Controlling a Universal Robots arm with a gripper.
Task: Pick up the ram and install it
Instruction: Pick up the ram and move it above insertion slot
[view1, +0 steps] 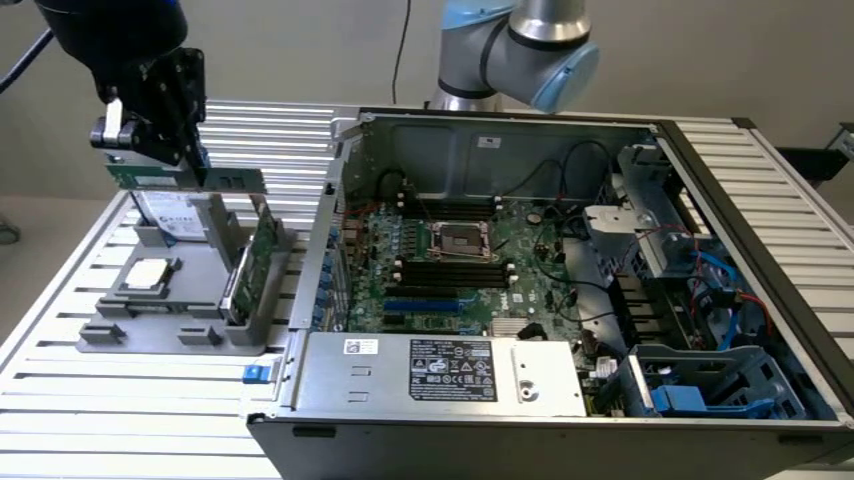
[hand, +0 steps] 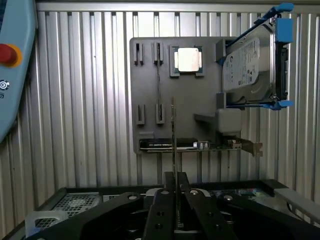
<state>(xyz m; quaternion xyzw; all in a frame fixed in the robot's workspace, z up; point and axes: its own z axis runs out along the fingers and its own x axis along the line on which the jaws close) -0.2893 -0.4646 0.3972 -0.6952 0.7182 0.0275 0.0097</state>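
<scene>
One gripper (view1: 180, 165), black, hung at the exterior view's left, outside the computer case (view1: 494, 150). Its fingers were clamped narrow on one ram (view1: 227, 181), a green stick held level, long edge down, just above the grey fixture (view1: 200, 300). In the wrist view the stick showed edge-on as a thin line between the fingers.

Count on the fixture:
- one hard drive (view1: 174, 215) on edge in blue rails
- one processor chip (view1: 150, 272) lying flat
- one green expansion card (view1: 260, 260) on edge
- four small empty holders (hand: 140, 114), seen from the wrist

The fixture sat on a slatted aluminium table (view1: 120, 400).

Inside the case:
- one motherboard (view1: 534, 290) with one open processor socket (view1: 461, 240)
- black memory slots (view1: 454, 272) beside the socket, number uncertain
- one power supply (view1: 441, 370)

The power supply carried a white and a black label, and the hard drive one white label. None of the writing was readable.

One red button (hand: 7, 54) sat on a blue-grey pendant (hand: 15, 100).
</scene>
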